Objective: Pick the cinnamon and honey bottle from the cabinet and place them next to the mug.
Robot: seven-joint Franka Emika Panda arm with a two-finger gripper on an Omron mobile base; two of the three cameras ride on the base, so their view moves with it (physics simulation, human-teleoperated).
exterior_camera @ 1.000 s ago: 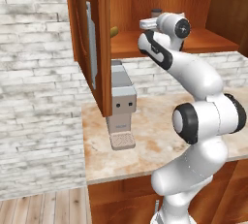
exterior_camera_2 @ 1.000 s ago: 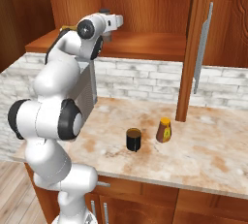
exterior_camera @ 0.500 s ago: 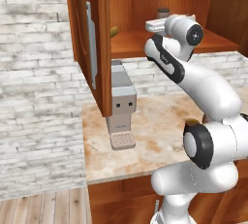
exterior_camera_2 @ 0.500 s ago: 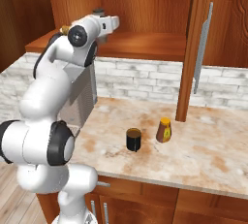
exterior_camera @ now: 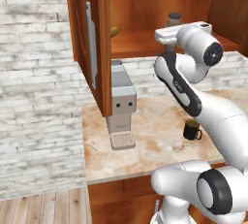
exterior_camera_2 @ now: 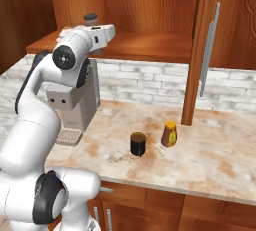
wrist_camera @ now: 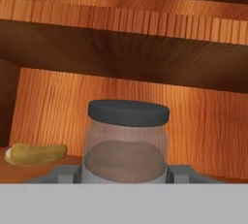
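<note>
Just off the cabinet (exterior_camera_2: pixel 150 45) shelf, the claw (wrist_camera: pixel 125 174) is closed on the cinnamon (wrist_camera: pixel 127 143), one finger on each side. The jar stands straight up, so it should keep coming straight out toward the robot. It is a see-through grey jar with a dark lid and brown powder inside. The honey bottle (exterior_camera_2: pixel 169 134) already stands beside the mug (exterior_camera_2: pixel 137 144).

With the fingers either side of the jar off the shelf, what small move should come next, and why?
Probably carry the lifted cinnamon on away from the cabinet, then down toward the mug. The fingers already flank its base, apparently shut on it, and the honey bottle already stands beside the mug.
</note>
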